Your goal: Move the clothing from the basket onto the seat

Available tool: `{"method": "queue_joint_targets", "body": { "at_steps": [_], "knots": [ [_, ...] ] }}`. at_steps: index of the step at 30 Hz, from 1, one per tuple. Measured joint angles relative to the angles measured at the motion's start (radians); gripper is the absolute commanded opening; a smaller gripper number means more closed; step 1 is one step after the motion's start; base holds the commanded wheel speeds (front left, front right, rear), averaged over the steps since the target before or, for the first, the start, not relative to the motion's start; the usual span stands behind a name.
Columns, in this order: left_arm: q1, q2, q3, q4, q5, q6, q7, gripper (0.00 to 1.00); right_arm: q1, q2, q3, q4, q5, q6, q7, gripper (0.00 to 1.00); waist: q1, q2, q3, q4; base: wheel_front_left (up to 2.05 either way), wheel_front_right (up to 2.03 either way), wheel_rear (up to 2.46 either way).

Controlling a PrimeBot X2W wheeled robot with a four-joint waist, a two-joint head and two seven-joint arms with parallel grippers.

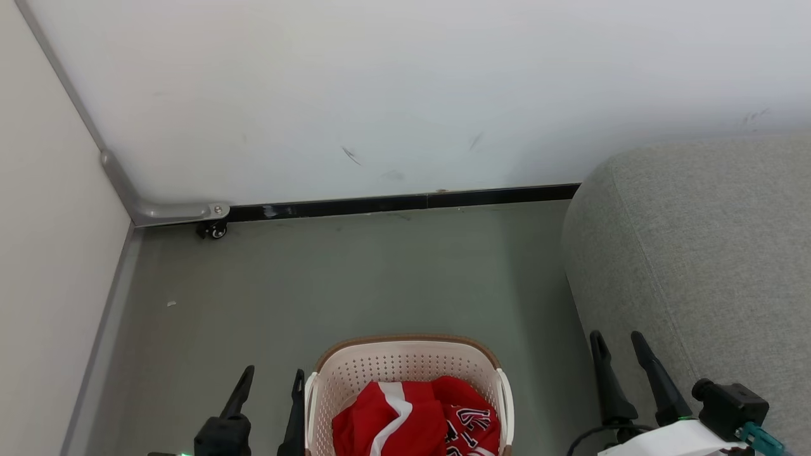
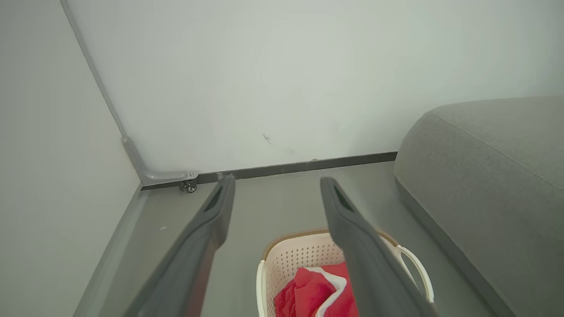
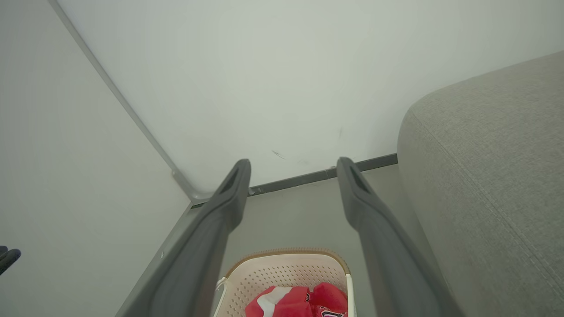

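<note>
The cream perforated basket (image 1: pixel 405 364) with a brown rim stands on the grey floor at the bottom middle of the head view. Inside it lies the red clothing (image 1: pixel 415 421), crumpled, with a white stripe and black-white lettering showing. The grey seat (image 1: pixel 697 253) fills the right side. My left gripper (image 1: pixel 272 380) hangs open just left of the basket, nothing between its fingers. My right gripper (image 1: pixel 618 342) hangs open in front of the seat's left edge, also with nothing in it. Both wrist views look down past spread fingers at the basket (image 2: pixel 299 255) (image 3: pixel 282 268) and clothing (image 2: pixel 317 290) (image 3: pixel 295 301).
A white wall with a black baseboard (image 1: pixel 405 204) runs behind the floor. A second wall closes the left side, with a grey corner bracket (image 1: pixel 177 211) and a small caster (image 1: pixel 215 230) at its foot. Bare grey floor (image 1: pixel 355 278) stretches ahead of the basket.
</note>
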Motion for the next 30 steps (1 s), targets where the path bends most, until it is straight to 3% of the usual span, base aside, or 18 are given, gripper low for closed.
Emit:
{"method": "queue_joint_targets", "body": {
  "at_steps": [30],
  "knots": [
    [-0.021, -0.006, 0.004, 0.036, 0.007, 0.023, 0.000, 1.00, -0.005, 0.000, -0.002, -0.001, -0.015, 0.000, 0.000, 1.00, -0.0001, 0.0000, 0.022, -0.006, 0.00, 0.00, 0.00]
  ]
}}
